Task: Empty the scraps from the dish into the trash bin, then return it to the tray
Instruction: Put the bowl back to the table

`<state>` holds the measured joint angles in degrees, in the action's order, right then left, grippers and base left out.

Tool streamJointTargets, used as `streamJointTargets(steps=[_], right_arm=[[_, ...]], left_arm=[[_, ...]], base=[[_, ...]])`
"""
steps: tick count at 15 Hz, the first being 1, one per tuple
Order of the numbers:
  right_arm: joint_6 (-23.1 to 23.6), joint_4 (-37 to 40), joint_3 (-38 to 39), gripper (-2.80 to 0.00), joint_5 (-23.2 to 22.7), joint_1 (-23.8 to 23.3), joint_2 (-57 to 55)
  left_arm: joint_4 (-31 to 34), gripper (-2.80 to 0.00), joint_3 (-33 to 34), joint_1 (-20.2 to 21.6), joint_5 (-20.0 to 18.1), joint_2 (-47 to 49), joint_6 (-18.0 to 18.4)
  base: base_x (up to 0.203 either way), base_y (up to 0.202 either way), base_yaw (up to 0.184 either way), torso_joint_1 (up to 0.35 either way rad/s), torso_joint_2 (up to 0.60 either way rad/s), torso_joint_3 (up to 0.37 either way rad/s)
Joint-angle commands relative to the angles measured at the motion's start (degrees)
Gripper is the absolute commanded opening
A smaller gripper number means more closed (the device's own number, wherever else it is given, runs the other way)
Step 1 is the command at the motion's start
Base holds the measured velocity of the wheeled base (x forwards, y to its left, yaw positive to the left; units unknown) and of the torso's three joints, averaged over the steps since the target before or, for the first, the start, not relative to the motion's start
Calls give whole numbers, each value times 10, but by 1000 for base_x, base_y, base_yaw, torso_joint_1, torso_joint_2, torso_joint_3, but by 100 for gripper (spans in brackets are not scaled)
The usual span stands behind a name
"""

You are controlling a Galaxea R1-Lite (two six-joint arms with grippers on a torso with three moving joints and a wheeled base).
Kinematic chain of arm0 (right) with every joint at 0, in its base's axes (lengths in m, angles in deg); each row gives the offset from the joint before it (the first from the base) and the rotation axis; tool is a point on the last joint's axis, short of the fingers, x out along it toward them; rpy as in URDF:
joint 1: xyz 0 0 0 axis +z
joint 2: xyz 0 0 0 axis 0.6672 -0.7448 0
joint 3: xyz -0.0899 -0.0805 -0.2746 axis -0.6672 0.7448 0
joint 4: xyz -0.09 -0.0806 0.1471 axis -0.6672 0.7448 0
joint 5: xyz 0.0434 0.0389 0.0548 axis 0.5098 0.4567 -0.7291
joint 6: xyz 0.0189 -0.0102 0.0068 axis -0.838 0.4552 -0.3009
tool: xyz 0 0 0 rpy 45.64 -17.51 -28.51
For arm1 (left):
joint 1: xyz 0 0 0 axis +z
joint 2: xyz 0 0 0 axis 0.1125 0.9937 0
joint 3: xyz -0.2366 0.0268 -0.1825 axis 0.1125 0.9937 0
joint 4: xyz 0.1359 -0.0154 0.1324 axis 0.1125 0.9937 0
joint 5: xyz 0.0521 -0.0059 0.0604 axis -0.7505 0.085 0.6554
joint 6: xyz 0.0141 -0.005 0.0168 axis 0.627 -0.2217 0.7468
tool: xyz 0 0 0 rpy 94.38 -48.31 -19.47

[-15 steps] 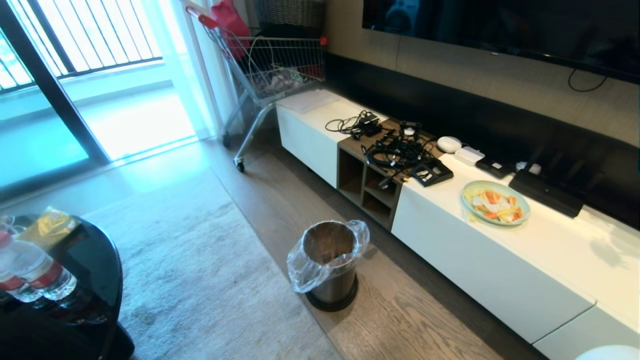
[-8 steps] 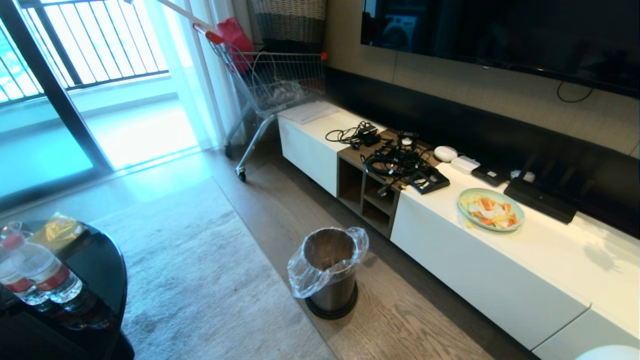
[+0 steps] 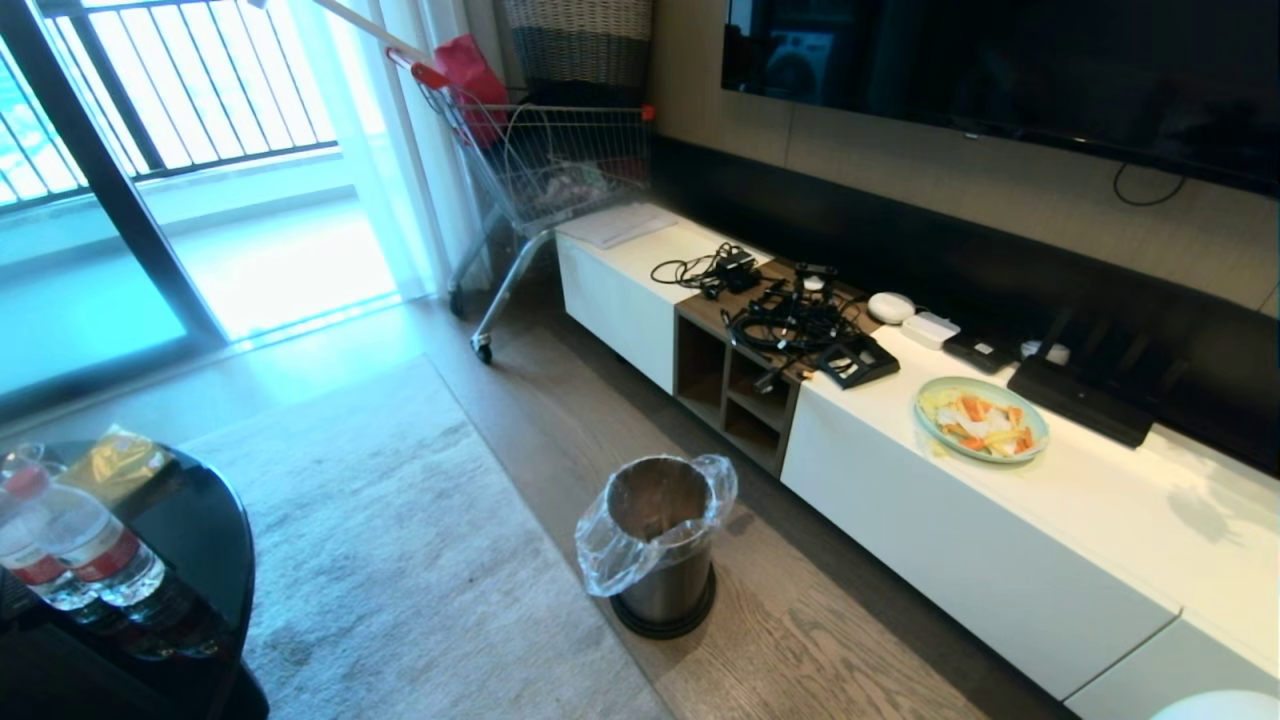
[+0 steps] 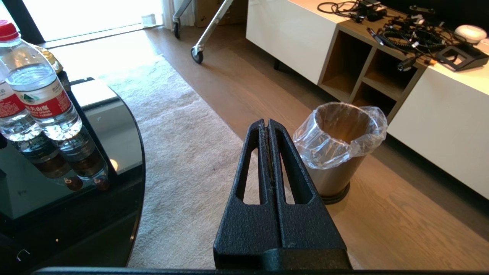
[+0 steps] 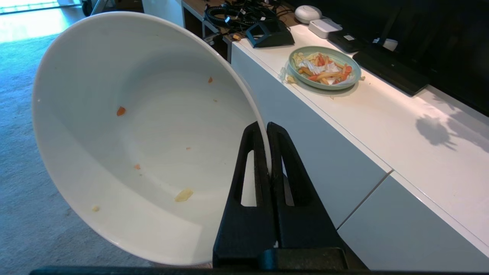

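Nearest, low centre in the right wrist view, the right gripper is clamped on the rim of the bowl, which hangs tilted on its side. Only a few crumbs cling inside, so the emptying looks done. In the head view just a sliver of the bowl's rim shows at the lower right corner.

The left gripper, low centre in its own view, has its fingers pressed together on nothing and sits idle.

Further out, the bin stands on the floor, centre of the head view, lined with a clear bag. Over the last second the whole head picture has slid downward and then settled, with bin and green plate shifting together. That is the camera tipping, not the things moving.

No tray shows in any view. My reading: the robot is holding still by the bin.
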<state>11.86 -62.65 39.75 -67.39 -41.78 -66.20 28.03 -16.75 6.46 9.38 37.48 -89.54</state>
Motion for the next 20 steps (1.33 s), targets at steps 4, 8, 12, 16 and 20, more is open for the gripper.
streamJointTargets(steps=[4,8,12,16,20], right_arm=[[1,0,0,-280,-1,0,-1],[1,0,0,-280,-1,0,-1],[1,0,0,-280,-1,0,-1],[1,0,0,-280,-1,0,-1],[1,0,0,-280,-1,0,-1]], left_arm=[[0,-280,0,0,0,0,-1],[0,-280,0,0,0,0,-1],[0,-280,0,0,0,0,-1],[0,-280,0,0,0,0,-1],[0,-280,0,0,0,0,-1]], base=[[0,0,0,0,0,0],[-52,0,0,3,3,1],[-185,0,-1,2,3,2],[-186,0,-1,-1,3,2],[-119,0,-1,-1,2,3]])
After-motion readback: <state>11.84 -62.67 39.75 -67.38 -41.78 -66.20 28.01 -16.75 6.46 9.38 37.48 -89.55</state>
